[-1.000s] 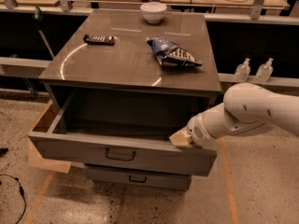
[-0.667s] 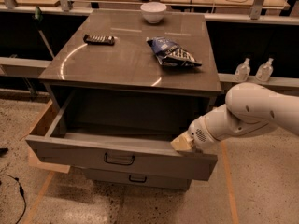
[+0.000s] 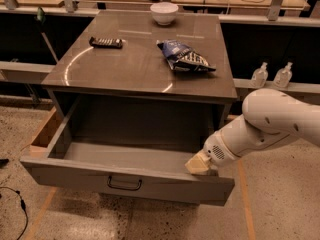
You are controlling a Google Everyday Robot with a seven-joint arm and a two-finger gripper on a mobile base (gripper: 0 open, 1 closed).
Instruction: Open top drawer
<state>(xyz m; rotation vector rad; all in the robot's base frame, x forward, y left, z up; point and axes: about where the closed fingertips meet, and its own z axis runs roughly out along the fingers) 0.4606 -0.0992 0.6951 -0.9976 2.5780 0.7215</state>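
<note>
The top drawer [image 3: 75, 180] is pulled far out of the grey cabinet. Its flat grey front faces me, with a dark wire pull handle [image 3: 124, 184] at the centre, and its deep grey interior [image 3: 127, 156] looks bare. My gripper [image 3: 199, 165] is at the end of the white arm [image 3: 272, 121] that reaches in from the right. It sits at the drawer's front right corner, just inside the top edge of the front panel. The lower drawers are hidden behind the open drawer.
On the cabinet top [image 3: 125, 66] lie a white bowl [image 3: 164, 12] at the back, a dark snack bar on the left and a blue snack bag [image 3: 185, 56] on the right. A light wooden box [image 3: 44, 134] stands left of the drawer. Two bottles [image 3: 272, 75] stand at right.
The drawer has slid further out toward me. My gripper has moved with its front right corner, toward me.
</note>
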